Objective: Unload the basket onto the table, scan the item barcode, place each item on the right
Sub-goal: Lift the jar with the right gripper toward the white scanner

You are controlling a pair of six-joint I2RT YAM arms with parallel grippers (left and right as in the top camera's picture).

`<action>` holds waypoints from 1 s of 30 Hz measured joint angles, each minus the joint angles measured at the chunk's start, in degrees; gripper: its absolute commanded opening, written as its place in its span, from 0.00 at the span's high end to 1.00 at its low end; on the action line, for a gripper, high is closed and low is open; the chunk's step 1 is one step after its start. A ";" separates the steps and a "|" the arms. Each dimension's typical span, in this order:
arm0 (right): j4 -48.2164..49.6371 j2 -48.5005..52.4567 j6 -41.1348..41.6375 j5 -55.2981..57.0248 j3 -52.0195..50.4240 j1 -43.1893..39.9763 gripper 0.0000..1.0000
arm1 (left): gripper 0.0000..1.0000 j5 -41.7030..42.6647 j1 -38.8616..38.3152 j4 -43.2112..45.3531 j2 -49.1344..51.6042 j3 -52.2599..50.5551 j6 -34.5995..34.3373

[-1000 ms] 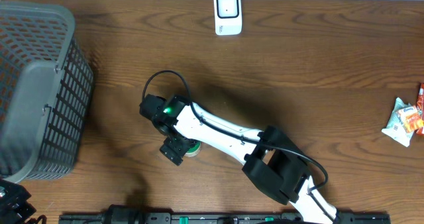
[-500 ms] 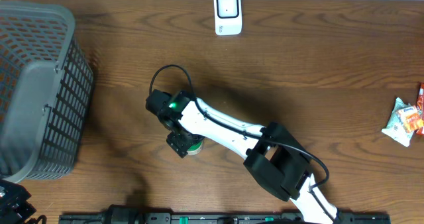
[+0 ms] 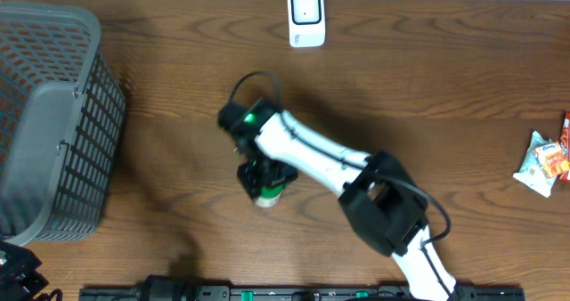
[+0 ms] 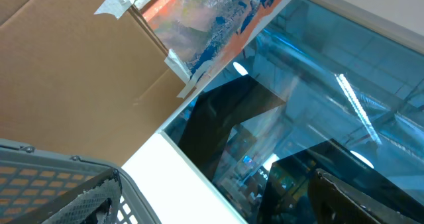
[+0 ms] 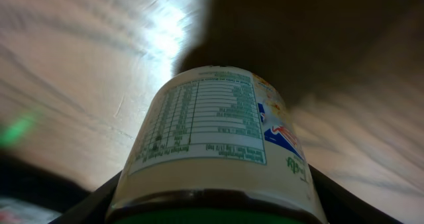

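The item is a cream jar [image 5: 212,128] with a green lid and a printed nutrition panel facing the right wrist camera; no barcode shows. My right gripper [image 5: 215,207] is shut on it, with a dark finger [image 5: 89,201] pressed against each side near the lid. From above, the jar [image 3: 270,195] sits under that gripper [image 3: 261,178] at the table's middle. The white scanner [image 3: 305,17] stands at the far edge, well apart from the jar. My left gripper [image 4: 212,194] is open and holds nothing, aimed up and away from the table.
A grey mesh basket [image 3: 49,123] fills the left side of the table. Snack packets [image 3: 543,163] lie at the right edge. Part of the left arm shows at the near left corner. A cardboard box [image 4: 73,65] and a glass pane show in the left wrist view.
My right gripper has closed onto the jar. The wrist has swung to the right and the jar has shifted slightly right with it. The left arm has not moved.
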 measured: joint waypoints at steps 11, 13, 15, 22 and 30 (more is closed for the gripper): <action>-10.12 0.00 2.45 -6.80 5.66 -14.45 0.38 | 0.10 -0.02 0.00 0.00 0.00 0.00 0.00; -11.28 0.00 2.08 -9.20 5.68 -16.61 0.37 | 0.10 -0.02 0.00 0.00 0.00 0.00 0.02; -11.82 0.00 1.36 -11.34 5.68 -18.47 0.36 | 0.10 -0.02 0.00 0.00 0.00 0.00 0.00; -13.20 0.00 -0.96 -17.90 5.73 -24.92 0.36 | 0.10 -0.02 0.00 0.00 0.00 0.00 0.00; -15.10 0.00 -3.54 -23.28 5.75 -28.59 0.37 | 0.10 -0.02 0.00 0.00 0.00 0.00 0.00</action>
